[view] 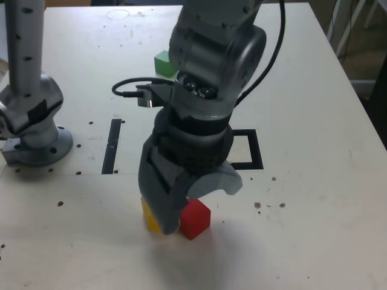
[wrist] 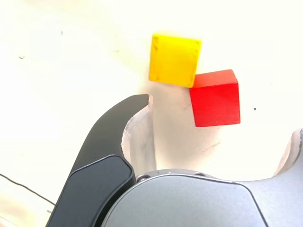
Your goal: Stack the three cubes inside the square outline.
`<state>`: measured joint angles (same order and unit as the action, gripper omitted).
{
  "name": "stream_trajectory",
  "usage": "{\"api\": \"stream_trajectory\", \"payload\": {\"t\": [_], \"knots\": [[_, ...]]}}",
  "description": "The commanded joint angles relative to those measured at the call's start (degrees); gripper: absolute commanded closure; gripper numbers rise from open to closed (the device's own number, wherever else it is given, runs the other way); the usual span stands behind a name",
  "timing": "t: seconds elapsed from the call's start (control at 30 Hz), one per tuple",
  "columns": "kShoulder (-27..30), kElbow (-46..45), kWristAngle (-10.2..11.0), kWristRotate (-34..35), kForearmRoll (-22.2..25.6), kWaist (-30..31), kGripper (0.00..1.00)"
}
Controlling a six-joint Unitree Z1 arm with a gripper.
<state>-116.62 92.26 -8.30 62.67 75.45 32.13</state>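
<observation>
A white table (view: 314,90) speckled with small holes fills the exterior view. Low in the frame's centre, the gripper (view: 196,208) hangs with jaws spread wide, holding nothing, over the red cube (view: 195,219) and the yellow cube (view: 149,217), which touch at a corner. The green cube (view: 162,62) sits upper centre, well apart. The square outline (view: 249,148) lies at centre right, empty. The blocks look light, rigid and matte; opposite flat faces suit gripping. Free table surrounds them.

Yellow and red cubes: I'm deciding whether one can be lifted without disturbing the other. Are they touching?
Touching. The wrist view shows a corner of the yellow cube meeting the red cube with no table visible between them there.
</observation>
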Motion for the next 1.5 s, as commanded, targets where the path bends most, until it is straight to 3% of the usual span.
{"api": "stream_trajectory", "payload": {"t": [0.0, 0.57, 1.47], "knots": [[-0.75, -0.24, -0.17, 0.09, -0.90, -0.23, 0.02], [-2.73, -4.41, -1.39, 0.70, -9.14, -1.69, 0.02], [-3.10, -8.03, -0.74, 2.82, -11.59, -4.00, 0.04]]}}
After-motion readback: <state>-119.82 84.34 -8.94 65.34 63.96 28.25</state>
